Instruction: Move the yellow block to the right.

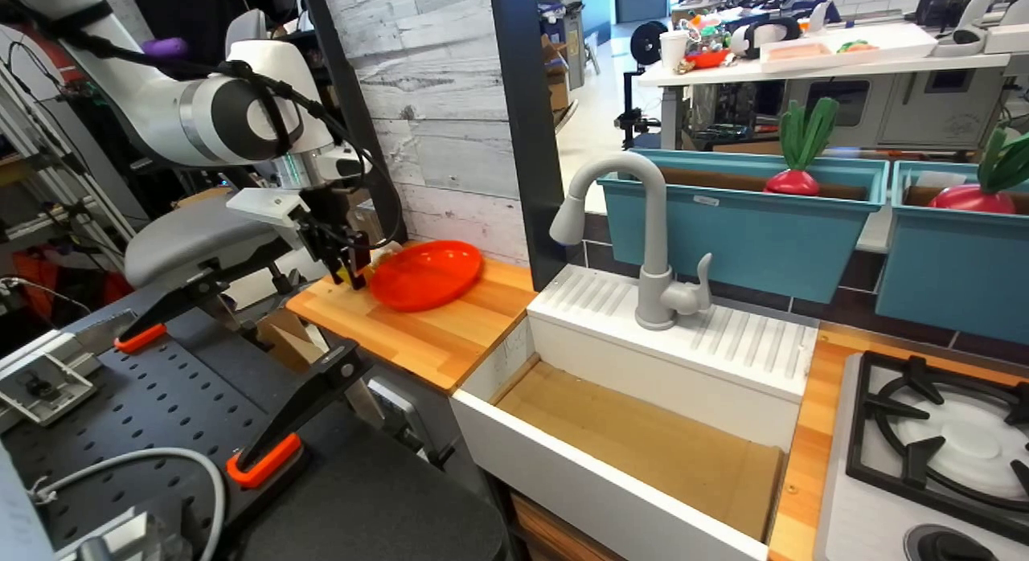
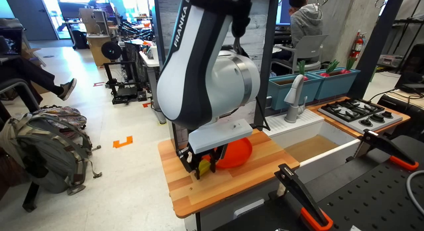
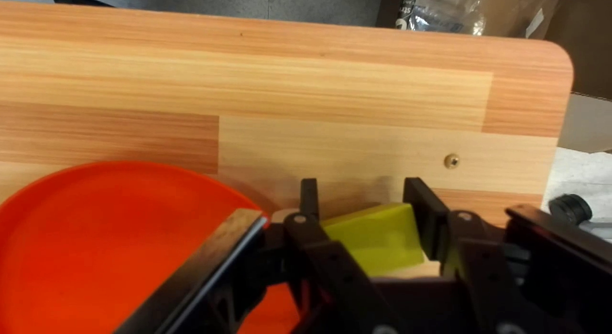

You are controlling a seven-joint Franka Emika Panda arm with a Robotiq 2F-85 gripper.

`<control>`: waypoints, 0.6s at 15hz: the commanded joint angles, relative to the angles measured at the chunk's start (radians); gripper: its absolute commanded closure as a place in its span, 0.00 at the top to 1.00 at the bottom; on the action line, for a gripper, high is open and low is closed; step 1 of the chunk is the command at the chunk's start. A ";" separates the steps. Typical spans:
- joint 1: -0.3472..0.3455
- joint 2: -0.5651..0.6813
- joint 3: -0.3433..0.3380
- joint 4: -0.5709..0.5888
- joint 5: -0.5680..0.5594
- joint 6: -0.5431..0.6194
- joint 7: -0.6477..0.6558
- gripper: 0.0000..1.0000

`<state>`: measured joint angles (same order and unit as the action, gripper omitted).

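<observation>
The yellow block (image 3: 382, 238) sits between the two black fingers of my gripper (image 3: 362, 183) in the wrist view. It fills the gap and looks in contact with both fingers, its upper edge slightly slanted. Part of its left side is hidden by a finger. The yellow block also shows in both exterior views (image 1: 344, 274) (image 2: 204, 166), partly covered by the gripper (image 1: 346, 281) (image 2: 205, 173). The gripper is partly closed, low over the wooden counter (image 2: 212, 191), beside the red plate. I cannot tell whether the block touches the counter.
The orange-red plate (image 1: 426, 276) lies right beside the gripper; it fills the lower left of the wrist view (image 3: 119, 238). A wood-print wall (image 1: 442, 103) rises behind the counter. A white sink (image 1: 627, 464) with a grey faucet (image 1: 655, 239) adjoins it. A stove (image 1: 949, 432) stands beyond.
</observation>
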<state>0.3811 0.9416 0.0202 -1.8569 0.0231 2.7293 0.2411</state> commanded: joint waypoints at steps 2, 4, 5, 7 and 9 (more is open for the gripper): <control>0.052 -0.129 -0.029 -0.168 -0.023 0.081 0.046 0.23; 0.068 -0.207 -0.043 -0.268 -0.021 0.118 0.064 0.23; 0.073 -0.249 -0.055 -0.322 -0.019 0.154 0.077 0.23; 0.051 -0.326 -0.055 -0.411 -0.008 0.188 0.073 0.23; 0.030 -0.397 -0.077 -0.499 -0.005 0.239 0.071 0.23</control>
<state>0.4319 0.6851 -0.0284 -2.1874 0.0238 2.8906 0.2981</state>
